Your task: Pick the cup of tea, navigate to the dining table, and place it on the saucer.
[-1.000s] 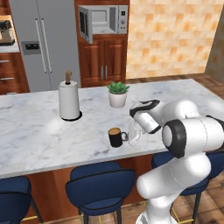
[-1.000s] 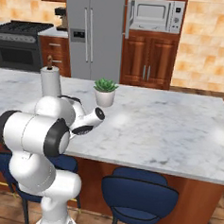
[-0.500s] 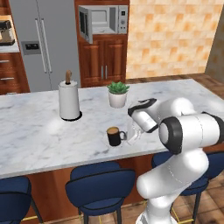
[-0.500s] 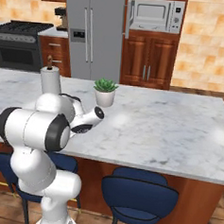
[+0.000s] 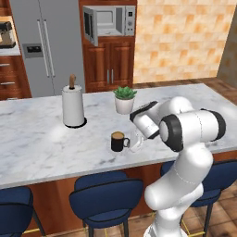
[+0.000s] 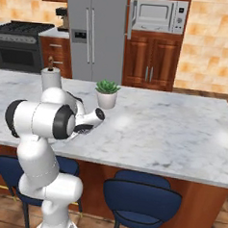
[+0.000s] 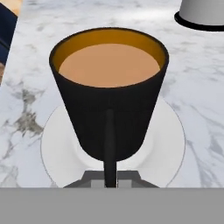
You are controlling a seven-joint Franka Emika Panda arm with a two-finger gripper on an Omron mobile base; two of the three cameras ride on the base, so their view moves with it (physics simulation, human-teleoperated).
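Note:
The cup of tea (image 7: 109,109) is a black mug filled with tan-brown liquid. It stands upright in the middle of the saucer (image 7: 57,153), a pale round disc on the marble dining table (image 7: 205,109). In the hand view the mug's handle runs down into my gripper (image 7: 110,180), which is shut on it. In the left base view the cup (image 5: 118,141) stands near the table's front edge, with my gripper (image 5: 135,143) at its right side. The table (image 6: 172,129) stretches out to the left of the arm.
A paper towel roll (image 5: 73,106) stands behind and left of the cup, and a potted plant (image 5: 124,99) just behind it. Navy stools (image 5: 109,194) line the near side of the table. A fridge and microwave cabinet stand beyond.
The arm's elbow has shifted slightly to the left. The cup has stayed almost where it was, and the gripper is still shut on its handle.

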